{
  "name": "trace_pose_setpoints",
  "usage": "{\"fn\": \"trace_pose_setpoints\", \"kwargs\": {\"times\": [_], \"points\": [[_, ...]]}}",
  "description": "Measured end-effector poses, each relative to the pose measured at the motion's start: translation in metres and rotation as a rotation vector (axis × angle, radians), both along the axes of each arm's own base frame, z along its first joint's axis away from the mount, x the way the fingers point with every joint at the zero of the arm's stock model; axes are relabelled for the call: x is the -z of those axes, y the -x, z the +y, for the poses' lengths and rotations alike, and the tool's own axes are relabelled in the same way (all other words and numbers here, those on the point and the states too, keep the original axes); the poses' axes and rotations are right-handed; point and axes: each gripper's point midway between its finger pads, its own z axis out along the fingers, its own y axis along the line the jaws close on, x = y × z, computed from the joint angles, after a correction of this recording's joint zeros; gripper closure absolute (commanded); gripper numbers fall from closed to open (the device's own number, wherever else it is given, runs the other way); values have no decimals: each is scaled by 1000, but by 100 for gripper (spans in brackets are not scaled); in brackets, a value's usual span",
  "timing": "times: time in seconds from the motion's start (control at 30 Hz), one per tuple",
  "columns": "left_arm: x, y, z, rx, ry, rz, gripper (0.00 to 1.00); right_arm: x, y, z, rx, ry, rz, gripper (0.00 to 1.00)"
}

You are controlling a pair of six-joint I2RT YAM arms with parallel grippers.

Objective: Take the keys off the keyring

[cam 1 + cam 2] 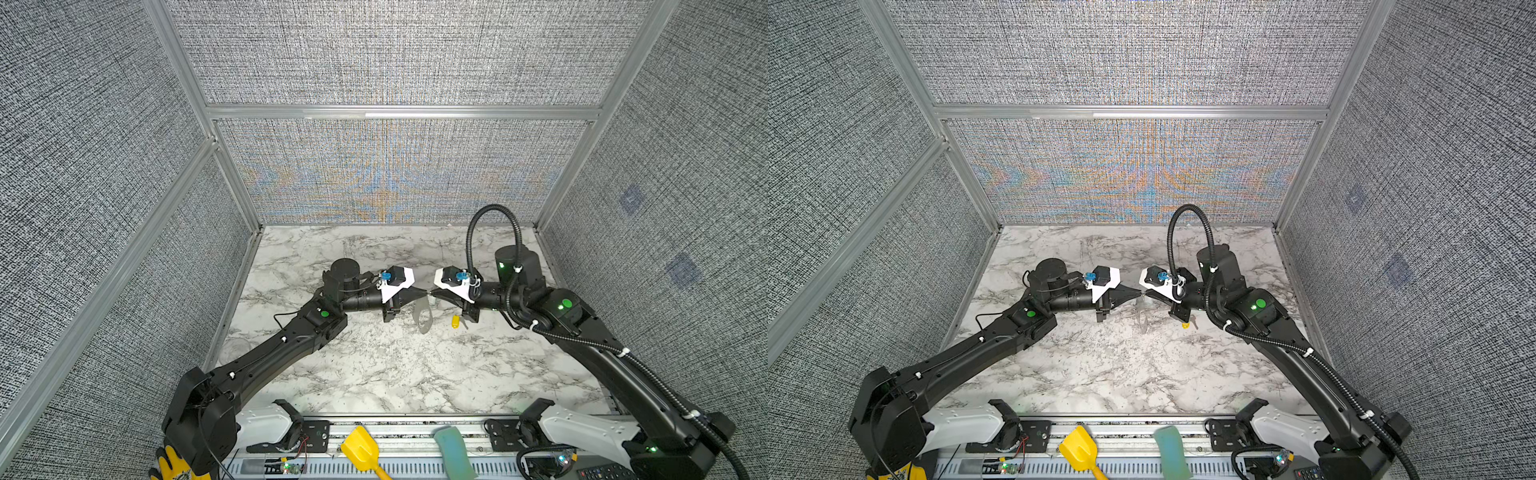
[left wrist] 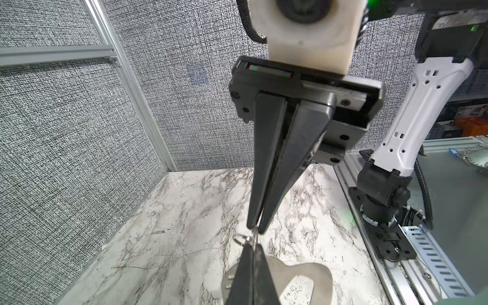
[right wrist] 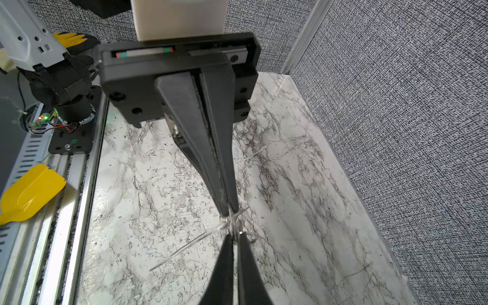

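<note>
As key [image 1: 456,321] flanks keyring [image 1: 424,318], scoop [image 1: 360,446] apart

Left gripper [image 1: 424,293] and right gripper [image 1: 434,294] nose to nose, both closed.
In both top views the left arm [image 1: 266,357] rises from its base at 7 o'clock and stretches toward 1 o'clock. Its left wrist [image 1: 361,301] turns level, so the left gripper points to 3 o'clock. The right arm [image 1: 615,361] mirrors it, climbing from 5 o'clock toward 11 o'clock, and the right wrist [image 1: 494,293] bends so the right gripper points to 9 o'clock. The two sets of tips almost touch. Each gripper's fingers [image 3: 219,277] are pressed together; the right wrist view shows only a hairline slit between the right pair.
</note>
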Motion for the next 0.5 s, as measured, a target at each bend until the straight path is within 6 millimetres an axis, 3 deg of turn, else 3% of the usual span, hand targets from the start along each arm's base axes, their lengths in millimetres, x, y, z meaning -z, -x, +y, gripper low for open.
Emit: {"fn": "trace_pose_setpoints", "kwargs": {"times": [0.5], "points": [[-4,1,0,8,2,-17,100,3,1,2,-11,-4,17,87]]}}
